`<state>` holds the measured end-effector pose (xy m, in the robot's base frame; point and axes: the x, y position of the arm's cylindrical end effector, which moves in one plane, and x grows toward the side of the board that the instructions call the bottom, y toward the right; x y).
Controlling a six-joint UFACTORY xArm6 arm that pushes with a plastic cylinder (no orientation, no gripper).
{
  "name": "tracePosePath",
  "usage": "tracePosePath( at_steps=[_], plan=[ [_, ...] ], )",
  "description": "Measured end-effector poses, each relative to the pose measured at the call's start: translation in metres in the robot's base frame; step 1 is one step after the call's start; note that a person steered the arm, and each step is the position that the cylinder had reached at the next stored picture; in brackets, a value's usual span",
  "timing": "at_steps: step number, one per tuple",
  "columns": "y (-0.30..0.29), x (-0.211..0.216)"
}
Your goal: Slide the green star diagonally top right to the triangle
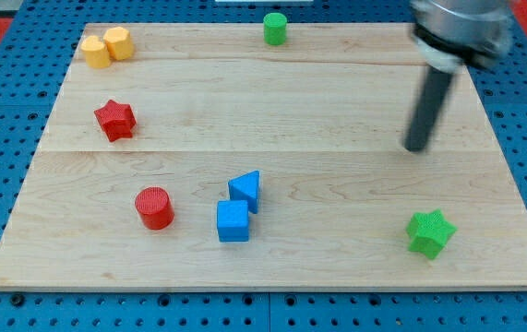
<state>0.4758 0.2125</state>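
The green star (430, 232) lies near the board's bottom right corner. The blue triangle (245, 190) sits in the lower middle, touching the blue cube (233, 221) just below it. My tip (417, 148) is on the right side of the board, above the green star and well apart from it, far to the right of the triangle.
A red cylinder (155, 207) stands left of the blue cube. A red star (115, 120) is at the left. Two yellow blocks (106, 47) sit at the top left corner. A green cylinder (274, 28) is at the top edge. The wooden board (337, 101) lies on a blue pegboard.
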Motion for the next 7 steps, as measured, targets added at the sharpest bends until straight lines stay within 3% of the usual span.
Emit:
tracePosePath(
  at_steps=[1,2,3,4,5,6,7],
  plan=[
    [0.033,0.096],
    [-0.021,0.107],
    [-0.076,0.041],
    [-0.099,0.05],
    [-0.1,0.091],
    [-0.11,0.049],
    [-0.118,-0.025]
  ],
)
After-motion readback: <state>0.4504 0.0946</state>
